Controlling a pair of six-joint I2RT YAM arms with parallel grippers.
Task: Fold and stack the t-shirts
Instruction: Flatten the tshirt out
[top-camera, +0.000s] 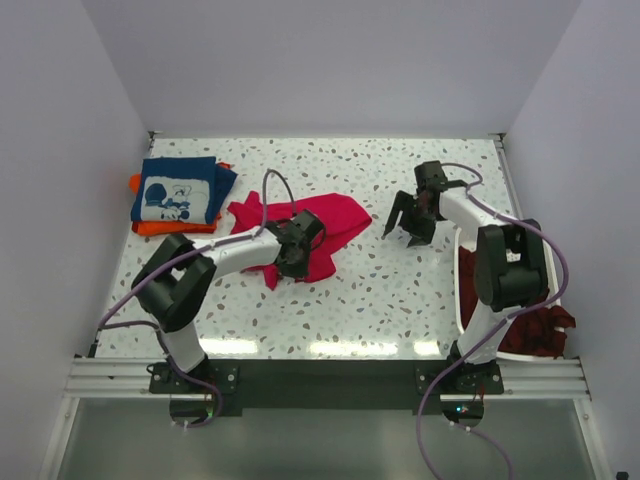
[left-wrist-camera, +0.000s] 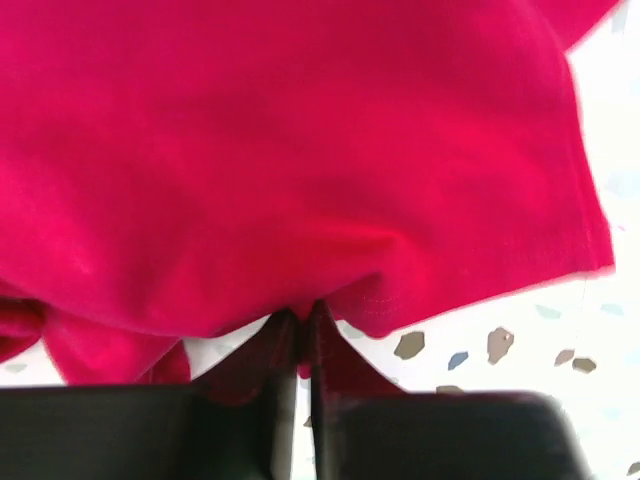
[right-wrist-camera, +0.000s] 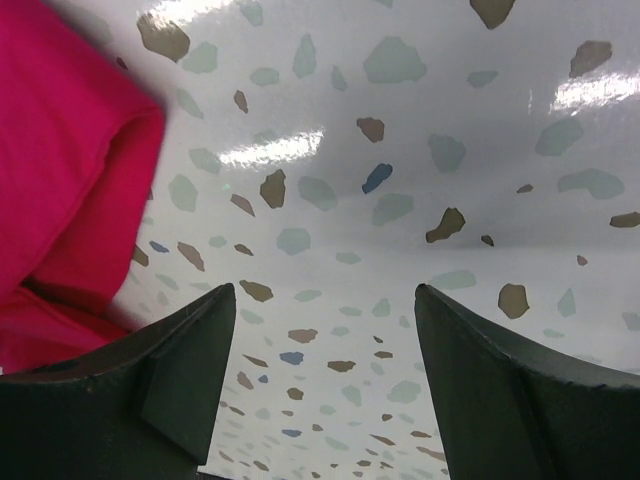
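A crimson-pink t-shirt (top-camera: 330, 225) lies crumpled in the middle of the table. My left gripper (top-camera: 300, 240) is shut on its edge; in the left wrist view the jaws pinch the pink cloth (left-wrist-camera: 300, 150) with the gripper (left-wrist-camera: 300, 315) at the hem. My right gripper (top-camera: 408, 225) is open and empty over bare table to the right of the shirt, whose corner shows in the right wrist view (right-wrist-camera: 60, 190). A folded navy t-shirt with white print (top-camera: 180, 190) lies on a folded orange one (top-camera: 170, 228) at the back left. Dark maroon shirts (top-camera: 535, 325) lie in the basket.
A white laundry basket (top-camera: 462, 290) stands at the right edge beside the right arm. The terrazzo table (top-camera: 400, 300) is walled in on the left, back and right.
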